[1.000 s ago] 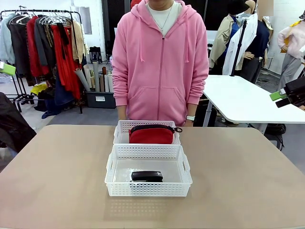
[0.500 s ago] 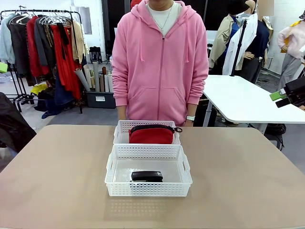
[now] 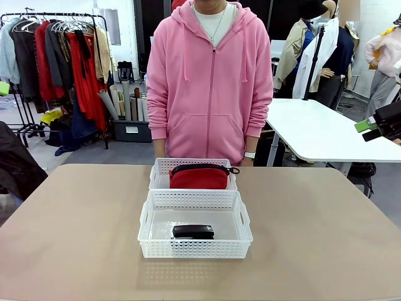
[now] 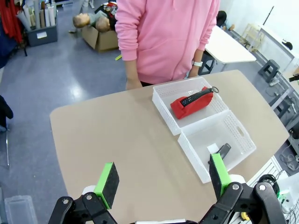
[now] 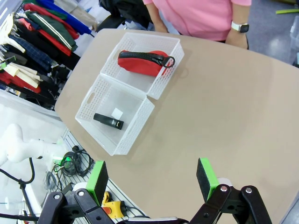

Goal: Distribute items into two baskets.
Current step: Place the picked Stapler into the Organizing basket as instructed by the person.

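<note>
Two white lattice baskets stand end to end mid-table. The red pouch (image 3: 199, 178) lies in the far basket (image 3: 161, 168), close to the person. The black stapler (image 3: 193, 231) lies in the near basket (image 3: 188, 248). My left gripper (image 4: 163, 176) hangs open high above the table's left side, nothing between its green pads. From there I see the pouch (image 4: 191, 100), and the stapler (image 4: 222, 151) is partly hidden behind a finger. My right gripper (image 5: 151, 178) is open and empty too, high over the right side, looking down on pouch (image 5: 142, 62) and stapler (image 5: 108, 121).
A person in a pink hoodie (image 3: 210, 88) stands at the far edge, hands down behind the table. A small white label (image 5: 117, 113) lies in the near basket. Bare tan tabletop (image 3: 313, 219) surrounds the baskets. Green pads peek in at the front view's edges: left (image 3: 2, 88), right (image 3: 365, 125).
The left gripper's green pad has slid slightly farther toward the left edge of the front view. Baskets, pouch, stapler and right gripper have not moved.
</note>
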Controlling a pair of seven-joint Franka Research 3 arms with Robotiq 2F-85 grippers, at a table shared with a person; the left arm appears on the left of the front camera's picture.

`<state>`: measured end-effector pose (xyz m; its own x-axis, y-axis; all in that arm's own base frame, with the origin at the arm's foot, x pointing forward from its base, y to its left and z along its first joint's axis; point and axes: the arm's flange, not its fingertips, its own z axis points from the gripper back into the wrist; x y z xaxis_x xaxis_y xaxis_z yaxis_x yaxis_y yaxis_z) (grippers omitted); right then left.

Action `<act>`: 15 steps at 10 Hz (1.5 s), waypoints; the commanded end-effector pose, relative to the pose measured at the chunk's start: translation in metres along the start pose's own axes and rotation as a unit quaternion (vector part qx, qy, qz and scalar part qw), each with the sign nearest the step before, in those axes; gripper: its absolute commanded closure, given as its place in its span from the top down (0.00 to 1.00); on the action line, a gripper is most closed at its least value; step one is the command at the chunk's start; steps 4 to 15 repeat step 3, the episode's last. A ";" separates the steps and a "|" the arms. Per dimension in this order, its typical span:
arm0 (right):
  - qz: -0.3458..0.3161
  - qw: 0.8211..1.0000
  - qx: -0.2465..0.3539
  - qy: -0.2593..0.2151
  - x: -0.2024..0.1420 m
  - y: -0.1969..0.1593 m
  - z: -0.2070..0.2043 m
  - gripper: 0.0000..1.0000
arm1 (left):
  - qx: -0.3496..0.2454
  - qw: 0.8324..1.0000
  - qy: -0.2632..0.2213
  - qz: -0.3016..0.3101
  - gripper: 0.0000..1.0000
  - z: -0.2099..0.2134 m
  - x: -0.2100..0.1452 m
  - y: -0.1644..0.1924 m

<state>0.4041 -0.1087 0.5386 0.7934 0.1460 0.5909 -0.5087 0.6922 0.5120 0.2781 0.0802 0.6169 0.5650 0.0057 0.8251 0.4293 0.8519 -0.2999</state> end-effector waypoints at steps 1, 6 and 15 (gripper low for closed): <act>-0.006 1.000 -0.003 0.002 0.001 0.002 0.001 1.00 | 0.001 1.000 -0.002 -0.003 1.00 0.001 0.000 0.001; -0.006 1.000 -0.003 0.002 0.001 0.002 0.001 1.00 | 0.001 1.000 -0.002 -0.003 1.00 0.001 0.000 0.001; -0.006 1.000 -0.003 0.002 0.001 0.002 0.001 1.00 | 0.001 1.000 -0.002 -0.003 1.00 0.001 0.000 0.001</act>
